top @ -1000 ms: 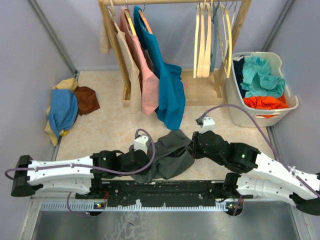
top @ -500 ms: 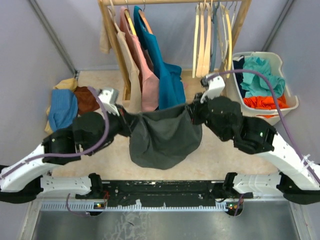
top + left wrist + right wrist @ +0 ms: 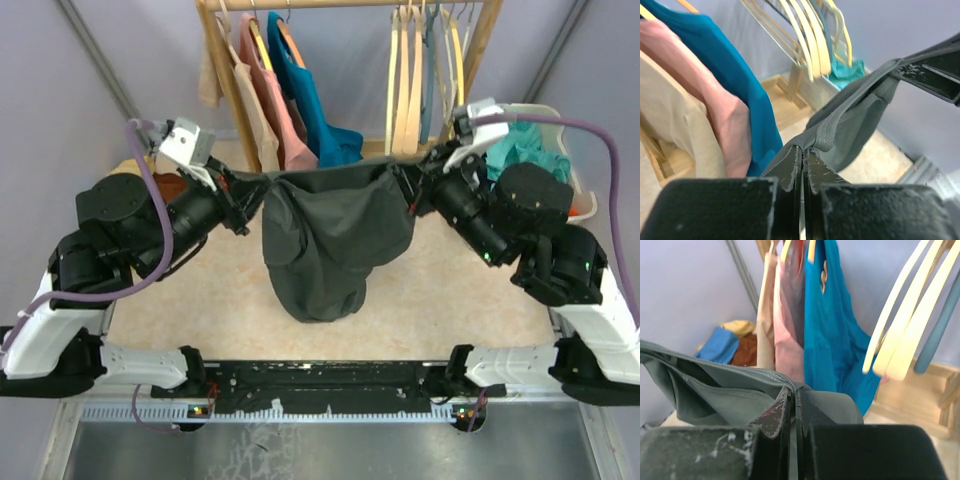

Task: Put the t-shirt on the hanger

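T-shirt: dark charcoal, plain, with a stitched hem or band along its upper edge. That edge is pulled into a nearly straight line between the two arms. Below it the body sags in a loose, creased pouch, narrowing to a rounded bottom. It hangs in the air over the middle of the desk, just near of the rack. Whether the lowest fold touches the desk cannot be told.

Left fingers: clenched on the left end of the upper edge. In the left wrist view the cloth runs out from the tips, which are pressed together.

Right fingers: clenched on the right end. The right wrist view shows the tips flat against each other, with grey fabric folded off to the left.

Behind, on the rack's right half, hang bare pale-wood hangers. On the left half are a teal shirt, a pink garment and a beige garment, all just far of the stretched edge.

Far right: a white basket of clothes, partly hidden by the right arm. Far left: a pile of blue, brown and yellow cloth on the desk.
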Controlling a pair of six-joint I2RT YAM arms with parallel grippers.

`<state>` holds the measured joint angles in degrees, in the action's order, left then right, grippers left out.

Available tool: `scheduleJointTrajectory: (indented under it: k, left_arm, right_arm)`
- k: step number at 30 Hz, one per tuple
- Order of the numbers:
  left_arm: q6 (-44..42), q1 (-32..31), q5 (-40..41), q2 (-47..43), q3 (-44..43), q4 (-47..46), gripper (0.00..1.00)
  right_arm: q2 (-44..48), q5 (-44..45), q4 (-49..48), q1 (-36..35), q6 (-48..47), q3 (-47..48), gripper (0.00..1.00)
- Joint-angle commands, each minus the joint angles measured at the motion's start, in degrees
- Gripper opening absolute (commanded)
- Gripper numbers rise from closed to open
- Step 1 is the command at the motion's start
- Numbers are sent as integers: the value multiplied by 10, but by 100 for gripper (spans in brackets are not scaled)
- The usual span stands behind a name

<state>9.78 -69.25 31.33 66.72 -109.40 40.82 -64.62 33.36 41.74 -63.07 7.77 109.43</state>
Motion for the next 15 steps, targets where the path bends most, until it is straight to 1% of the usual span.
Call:
scheduleJointTrajectory:
  k: [1,3,5,7,8,9,11,13,15]
  left_arm:
    - [19,2,-97,-31,64,55,0]
    - [49,2,-142,-54,135,58,0]
    - [86,2,-190,-81,219,47,0]
    - [131,2,-243,-110,316,26,0]
    - [150,2,-259,-131,365,11,0]
    - [169,2,-277,-148,431,-1,0]
    - [210,2,-316,-183,525,-35,0]
    - [253,2,-349,-212,604,-62,0]
    - [290,2,-368,-232,665,-71,0]
  right_arm:
    - [77,-58,13,4,38,-141,0]
    - [113,-68,18,4,83,-234,0]
    - [159,-86,4,4,132,-340,0]
    - [205,-101,-19,4,192,-456,0]
    - [226,-111,-36,4,237,-509,0]
    - [248,-118,-46,4,269,-559,0]
    - [285,-141,-69,0,333,-662,0]
    - [317,-141,-74,-13,385,-721,0]
    - [334,-133,-67,-24,424,-758,0]
